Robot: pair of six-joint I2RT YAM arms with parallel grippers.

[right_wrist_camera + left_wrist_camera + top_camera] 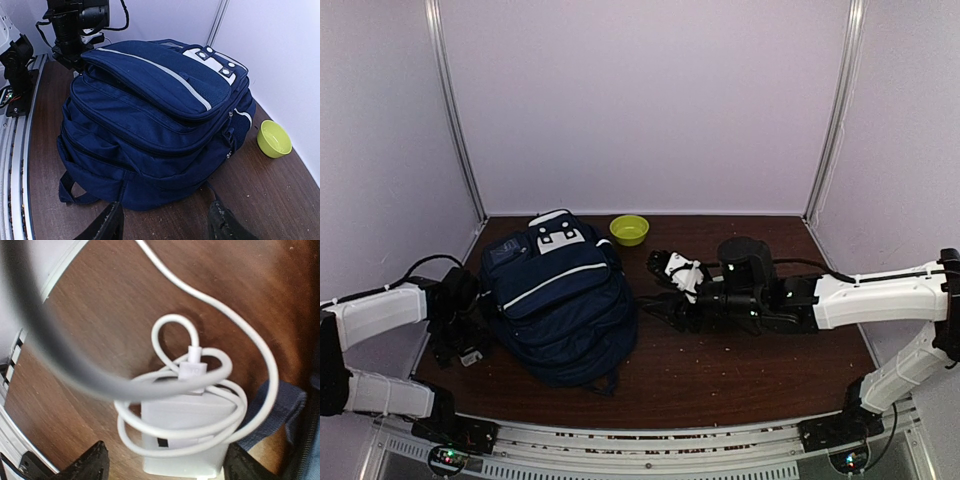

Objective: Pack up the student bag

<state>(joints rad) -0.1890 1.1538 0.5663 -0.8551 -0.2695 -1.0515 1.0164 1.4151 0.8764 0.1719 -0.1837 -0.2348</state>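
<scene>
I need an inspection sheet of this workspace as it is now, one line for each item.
Surface: brown wooden table, small pale specks.
Job's things: navy bag lying on the table.
Clutter: white charger beside a bag strap; yellow-green bowl near the back wall.
Grippers: left gripper open, fingers either side of the charger; right gripper open, empty, facing the bag.
Cables: white cable looped around the charger; dark cable, blurred.
Surroundings: pale walls, metal posts.

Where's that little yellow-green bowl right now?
In the overhead view the yellow-green bowl sits on the table near the back wall, just right of the top end of the navy backpack, apart from it.
</scene>
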